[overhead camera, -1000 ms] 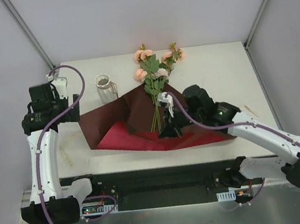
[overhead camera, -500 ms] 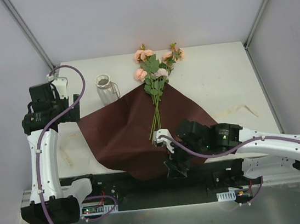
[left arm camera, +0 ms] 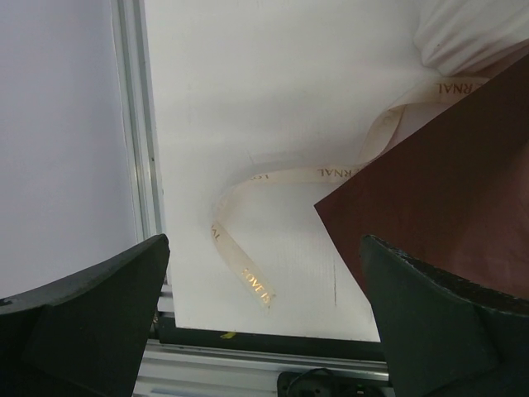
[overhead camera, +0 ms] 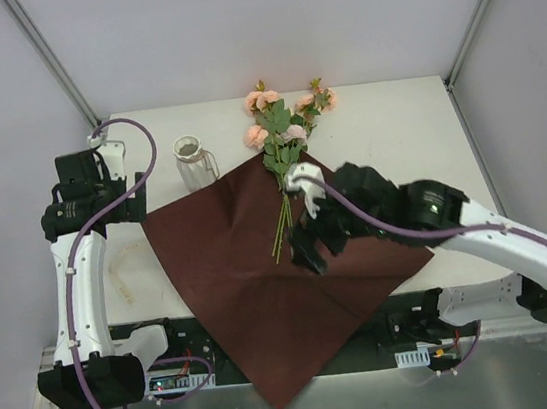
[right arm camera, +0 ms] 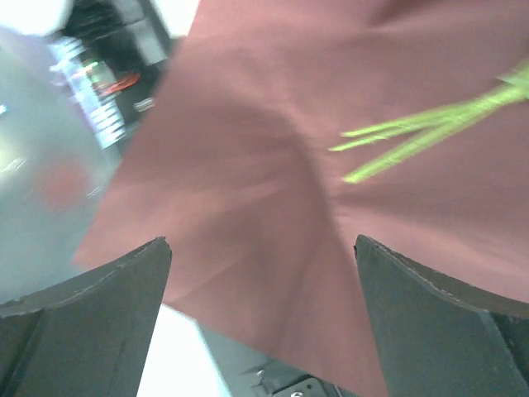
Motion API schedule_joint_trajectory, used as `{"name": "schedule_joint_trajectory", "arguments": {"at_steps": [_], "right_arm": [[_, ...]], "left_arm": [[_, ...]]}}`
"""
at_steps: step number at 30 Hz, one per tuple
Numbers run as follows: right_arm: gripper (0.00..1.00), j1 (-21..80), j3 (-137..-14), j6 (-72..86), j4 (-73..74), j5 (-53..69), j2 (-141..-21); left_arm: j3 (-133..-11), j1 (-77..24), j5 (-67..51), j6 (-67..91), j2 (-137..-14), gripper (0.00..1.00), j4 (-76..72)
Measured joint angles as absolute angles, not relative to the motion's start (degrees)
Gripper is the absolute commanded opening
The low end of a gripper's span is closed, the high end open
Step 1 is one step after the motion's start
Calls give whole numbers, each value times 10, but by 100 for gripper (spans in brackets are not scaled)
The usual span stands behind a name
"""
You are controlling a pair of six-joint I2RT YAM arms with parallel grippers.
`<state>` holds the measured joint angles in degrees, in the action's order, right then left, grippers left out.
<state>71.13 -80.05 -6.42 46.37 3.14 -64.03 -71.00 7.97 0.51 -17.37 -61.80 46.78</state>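
left end effector (left arm camera: 264, 318) released, empty, above ribbon (left arm camera: 306, 173) near worktop left edge | brown sheet (overhead camera: 249, 288) now spread flat mid-worktop, corner overhanging near edge; folded double a second ago | right end effector (overhead camera: 310, 250) released, empty, over sheet beside flower stems (overhead camera: 282, 218)

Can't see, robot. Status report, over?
Right gripper open above brown wrapping paper, beside flower stems. Left gripper open above ribbon. Glass jar clear of both.
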Motion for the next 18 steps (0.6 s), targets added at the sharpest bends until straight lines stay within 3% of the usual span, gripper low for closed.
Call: {"name": "schedule_joint_trajectory", "arguments": {"at_steps": [5, 6, 10, 18], "right_arm": [[99, 548, -873, -46, 486, -63, -787], [95, 527, -883, -45, 482, -75, -820], [64, 462, -949, -51, 464, -114, -975], [54, 408, -1114, -49, 413, -126, -1214]], "left_arm": [[-710, 80, -1, -173, -623, 99, 467], [-710, 80, -1, -172, -623, 99, 467], [-710, 80, -12, -169, -625, 99, 467], [-699, 80, -25, -157, -630, 99, 464]]}}
